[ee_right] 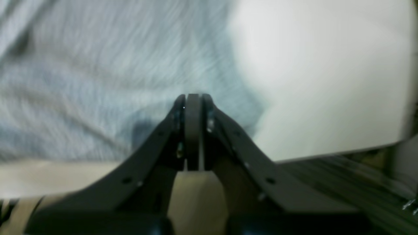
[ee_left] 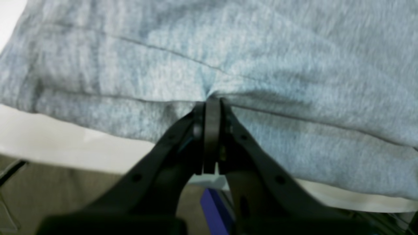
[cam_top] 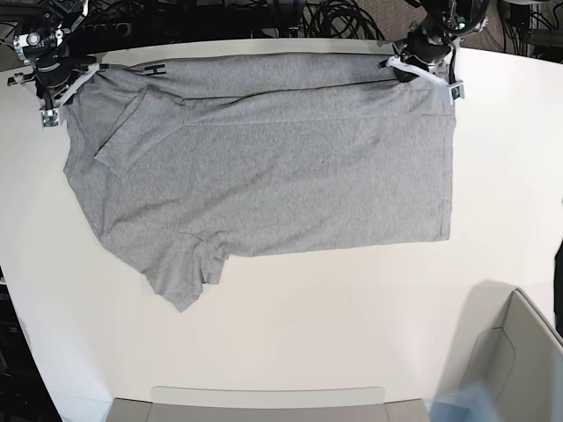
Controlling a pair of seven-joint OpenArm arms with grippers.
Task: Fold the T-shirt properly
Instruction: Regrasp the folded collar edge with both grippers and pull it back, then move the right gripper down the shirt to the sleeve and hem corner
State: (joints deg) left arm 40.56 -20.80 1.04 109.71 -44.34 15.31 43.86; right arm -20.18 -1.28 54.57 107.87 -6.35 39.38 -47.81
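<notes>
The heather-grey T-shirt [cam_top: 281, 176] lies spread on the white table [cam_top: 501, 176], plain side up. Its far edge is turned over, showing a bit of black lettering [cam_top: 157, 69]. My left gripper [cam_top: 413, 70] is at the shirt's far right corner. In the left wrist view the left gripper [ee_left: 212, 99] is shut on the T-shirt [ee_left: 228, 49], and the cloth puckers at its tips. My right gripper [cam_top: 62, 92] is at the far left corner. In the blurred right wrist view the right gripper [ee_right: 193, 96] has its jaws together at the edge of the T-shirt [ee_right: 81, 81].
A grey bin [cam_top: 519, 352] stands at the near right corner. A flat tray [cam_top: 264, 404] sits at the near edge. Cables [cam_top: 334, 18] lie beyond the table's far edge. Bare white table surrounds the shirt on the near and right sides.
</notes>
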